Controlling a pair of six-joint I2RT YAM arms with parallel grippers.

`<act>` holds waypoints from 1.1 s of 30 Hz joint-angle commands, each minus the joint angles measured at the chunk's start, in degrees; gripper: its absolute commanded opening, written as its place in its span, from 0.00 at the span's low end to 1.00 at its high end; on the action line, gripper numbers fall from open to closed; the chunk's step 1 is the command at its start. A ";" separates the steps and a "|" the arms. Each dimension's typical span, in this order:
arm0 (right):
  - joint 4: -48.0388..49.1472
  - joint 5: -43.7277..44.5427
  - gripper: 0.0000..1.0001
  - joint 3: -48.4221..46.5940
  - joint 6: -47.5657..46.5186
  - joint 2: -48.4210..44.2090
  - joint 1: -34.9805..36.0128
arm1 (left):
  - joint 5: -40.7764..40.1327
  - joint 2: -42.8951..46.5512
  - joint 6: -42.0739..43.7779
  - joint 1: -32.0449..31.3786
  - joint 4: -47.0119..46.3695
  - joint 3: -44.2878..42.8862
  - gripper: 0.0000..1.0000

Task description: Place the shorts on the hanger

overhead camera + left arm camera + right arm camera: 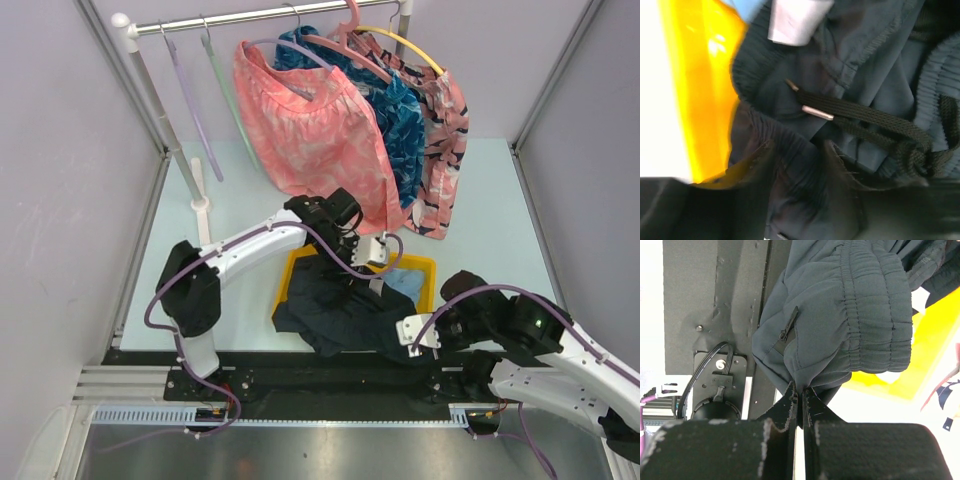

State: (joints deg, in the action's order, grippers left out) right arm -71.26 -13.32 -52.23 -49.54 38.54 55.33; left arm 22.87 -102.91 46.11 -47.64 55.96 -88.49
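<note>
Sitting on the pale blue desk, a yellow plastic tray holds the dark navy fabric shorts, seemingly limp and light. Right end effector pinches a fold; left end effector gapes over the elastic waistband, likely the firmest hold.

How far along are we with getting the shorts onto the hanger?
Early. Done: the right gripper is shut on a fold of the shorts. In hand: the left gripper is down at the waistband by the drawstring, grip unclear. Left: the shorts lie over the yellow tray, and the mint-green hanger hangs bare on the rail.
</note>
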 commanded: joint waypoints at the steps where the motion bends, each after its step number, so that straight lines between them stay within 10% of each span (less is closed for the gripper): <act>1: 1.39 1.98 0.00 0.90 1.29 -1.10 -0.40 | -0.20 2.62 2.41 0.96 4.59 -0.72 0.30; 5: 4.20 6.02 0.00 2.65 0.32 -0.58 -1.36 | 2.52 8.23 -0.31 4.38 5.83 -1.16 0.00; 11: 10.61 11.13 0.01 4.68 -1.08 4.42 -7.68 | 2.09 17.30 -9.62 11.33 2.58 -1.17 0.00; 14: 13.43 7.45 0.18 4.42 -2.13 6.27 -13.73 | -0.81 21.87 -11.21 11.69 2.66 2.78 0.00; 19: 13.88 -2.75 0.78 3.36 -2.23 9.96 -20.87 | -3.80 26.97 -18.06 11.69 0.64 11.22 0.00; 33: 25.02 -23.77 0.94 -10.24 24.82 29.38 -36.96 | -3.89 34.00 -19.74 11.52 -2.09 17.91 0.00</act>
State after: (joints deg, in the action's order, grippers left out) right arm -54.78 -29.26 -56.36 -36.71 61.87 21.08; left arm 19.20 -72.64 26.39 -35.88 55.35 -71.83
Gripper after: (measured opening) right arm 0.955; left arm 0.025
